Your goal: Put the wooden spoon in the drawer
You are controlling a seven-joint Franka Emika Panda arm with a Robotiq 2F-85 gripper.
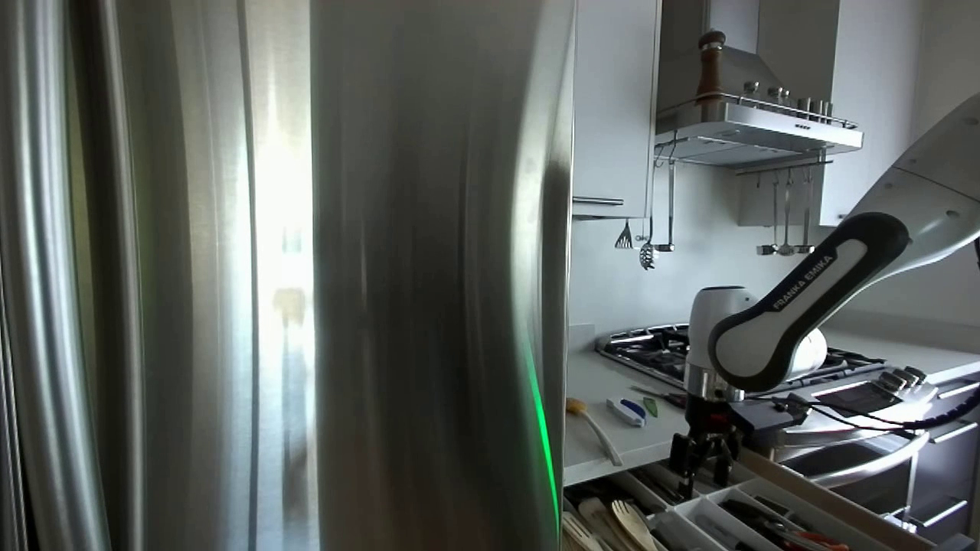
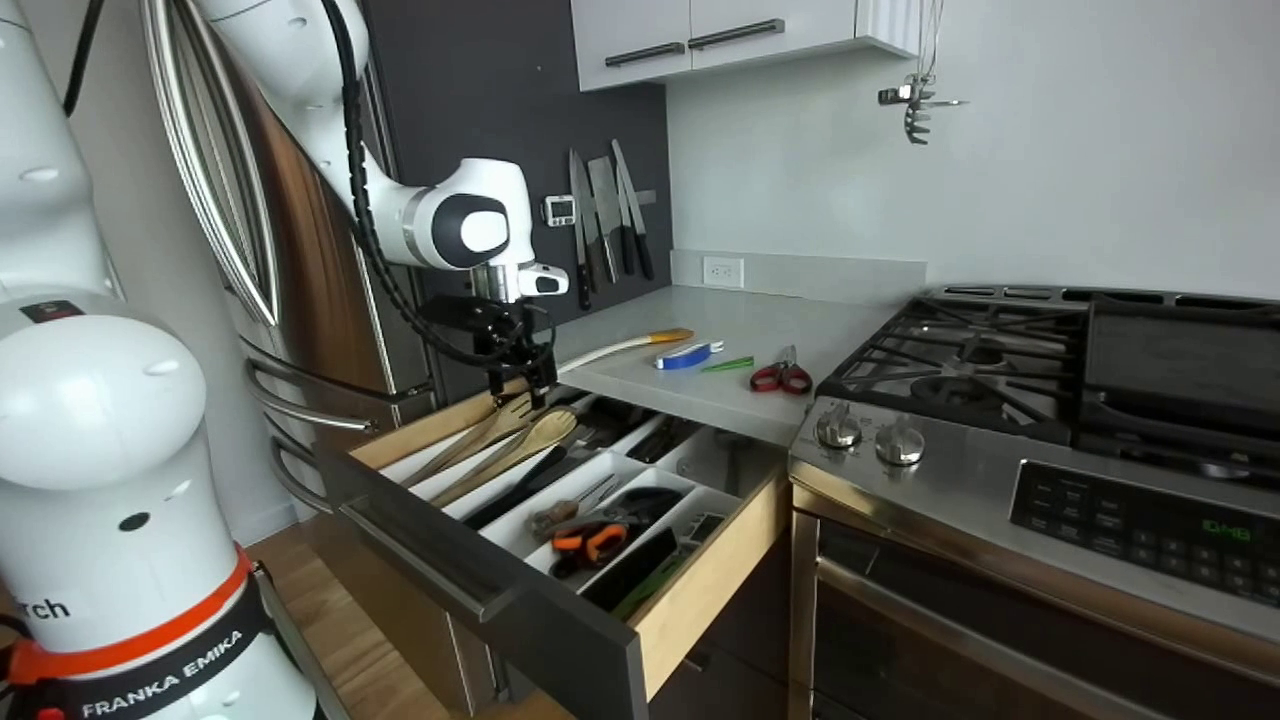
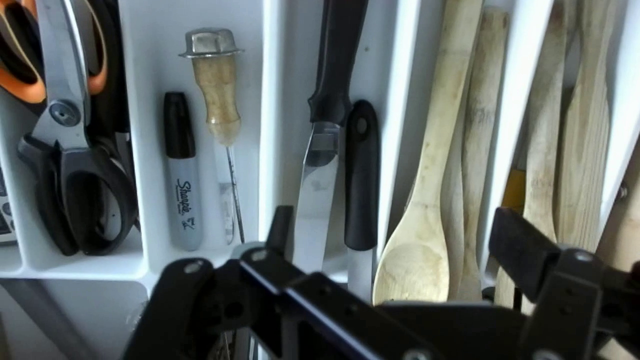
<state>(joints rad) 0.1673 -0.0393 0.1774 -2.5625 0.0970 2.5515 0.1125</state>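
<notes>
Over the drawer (image 2: pixel 715 580), the pincer (image 3: pixel 392 222) hangs with its fingers (image 3: pixel 522 245) spread wide. Inside the drawer, close by, the wooden spoon (image 3: pixel 412 270) lies in a compartment (image 3: pixel 423 65) beside another wooden utensil (image 3: pixel 482 105). Behind the drawer, on the counter (image 2: pixel 800 325), lie red-handled scissors (image 2: pixel 783 378), a blue-and-white object (image 2: pixel 686 356) and a long yellow-ended utensil (image 2: pixel 668 336).

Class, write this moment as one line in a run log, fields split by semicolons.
drawer: open; wooden spoon: lying inside, ungripped; pincer: jaws apart, over the drawer; counter: red-handled scissors
</notes>
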